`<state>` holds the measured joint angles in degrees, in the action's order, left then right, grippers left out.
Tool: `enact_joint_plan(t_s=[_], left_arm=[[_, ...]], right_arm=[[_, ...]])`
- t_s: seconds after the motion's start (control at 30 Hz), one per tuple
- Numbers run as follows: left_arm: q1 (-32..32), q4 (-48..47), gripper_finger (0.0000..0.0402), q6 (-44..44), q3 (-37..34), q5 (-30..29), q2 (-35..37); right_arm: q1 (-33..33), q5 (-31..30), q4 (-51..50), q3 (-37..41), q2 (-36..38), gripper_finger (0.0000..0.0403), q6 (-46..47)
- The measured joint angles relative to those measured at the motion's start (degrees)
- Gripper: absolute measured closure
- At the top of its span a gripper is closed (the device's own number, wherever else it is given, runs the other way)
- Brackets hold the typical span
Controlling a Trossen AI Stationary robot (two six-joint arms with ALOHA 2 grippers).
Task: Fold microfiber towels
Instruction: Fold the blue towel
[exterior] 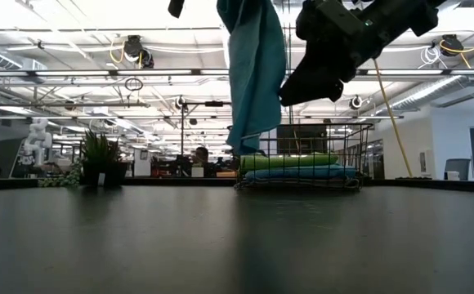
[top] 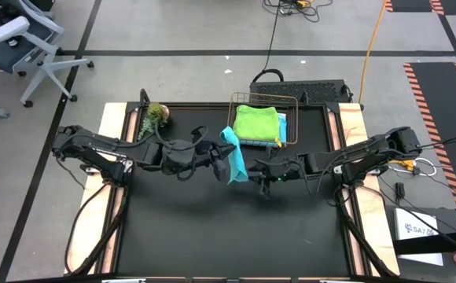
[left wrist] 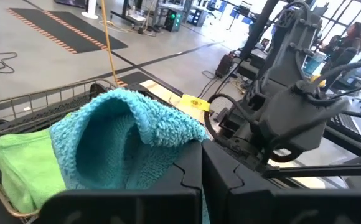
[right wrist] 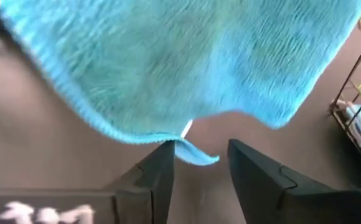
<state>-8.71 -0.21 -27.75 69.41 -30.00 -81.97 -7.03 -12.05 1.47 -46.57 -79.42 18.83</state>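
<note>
Teal towel [top: 233, 161] hung in the air above the black mat [top: 228, 236], pinched at its top by the clenched left gripper [top: 219, 154], likely to let it drape flat. Right gripper [top: 262, 174] sat beside its lower edge, jaws apart, empty. Lime green towel [top: 257, 122] lay in the wire basket [top: 294, 118].

This is a large open robotics lab or industrial workshop. The low view shows a high ceiling of white steel trusses [exterior: 98, 73] with hanging cord reels [exterior: 133, 47]. The grey concrete floor [top: 173, 31] carries black tape lines and an orange-and-black striped hazard mat [top: 440, 102]. Loose black cables [top: 295, 6] trail across it, beside a grey wheeled office chair [top: 16, 35], and an orange cord hangs down from the ceiling.
</note>
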Motion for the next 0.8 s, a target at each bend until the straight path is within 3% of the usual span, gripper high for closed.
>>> enact_joint_plan(t_s=[0.2,0.37,0.8], left_arm=[[0.0,0.0,0.04,0.05,0.0,0.02,0.0],[0.13,-0.02,0.04,0.32,0.0,0.04,0.0],[0.12,-0.02,0.04,0.42,-0.02,0.07,0.0]], right_arm=[[0.63,0.34,3.0,0.0,0.0,0.0267,1.39],[-0.77,6.25,4.57,0.0,0.0,0.0267,4.17],[-3.98,5.59,4.25,0.0,0.0,0.0266,2.3]])
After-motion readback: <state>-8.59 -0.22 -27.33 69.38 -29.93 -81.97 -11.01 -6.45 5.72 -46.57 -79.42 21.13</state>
